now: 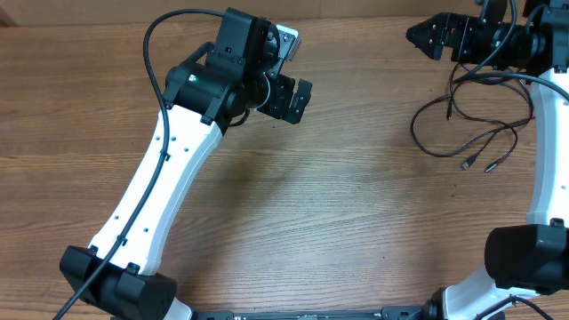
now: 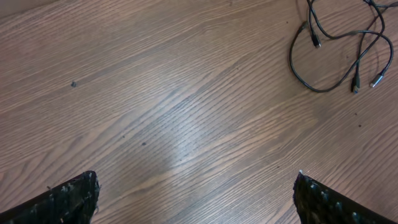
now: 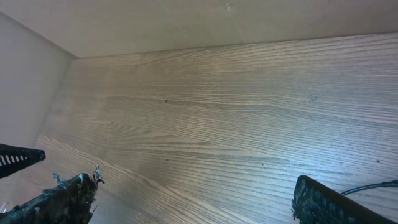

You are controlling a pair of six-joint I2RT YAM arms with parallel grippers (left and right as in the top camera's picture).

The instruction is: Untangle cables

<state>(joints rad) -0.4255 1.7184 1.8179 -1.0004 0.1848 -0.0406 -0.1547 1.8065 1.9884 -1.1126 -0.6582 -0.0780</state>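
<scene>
Legible text, all three views: none.
On the left arm (image 1: 169, 169): we note one small green mark (image 1: 194, 78) on the black housing (too small to read; possibly a sticker or a light).
On its wrist camera (image 1: 287, 40): a pale face, no characters we can resolve.
On the table (image 1: 356, 222) and the cables (image 1: 471, 133): we find no print, label or number.

Appears to be a robotics lab or test bench. Suggested by two white-and-black machine arms on a bare wood-grain counter (image 1: 356, 222), the left arm (image 1: 169, 187) based at 7 o'clock and the right arm (image 1: 547, 151) at 5 o'clock. Bounded by a plain pale wall (image 3: 25, 81) along the counter's edge. Strewn with thin black cables (image 1: 466, 164) at 2 o'clock.
</scene>
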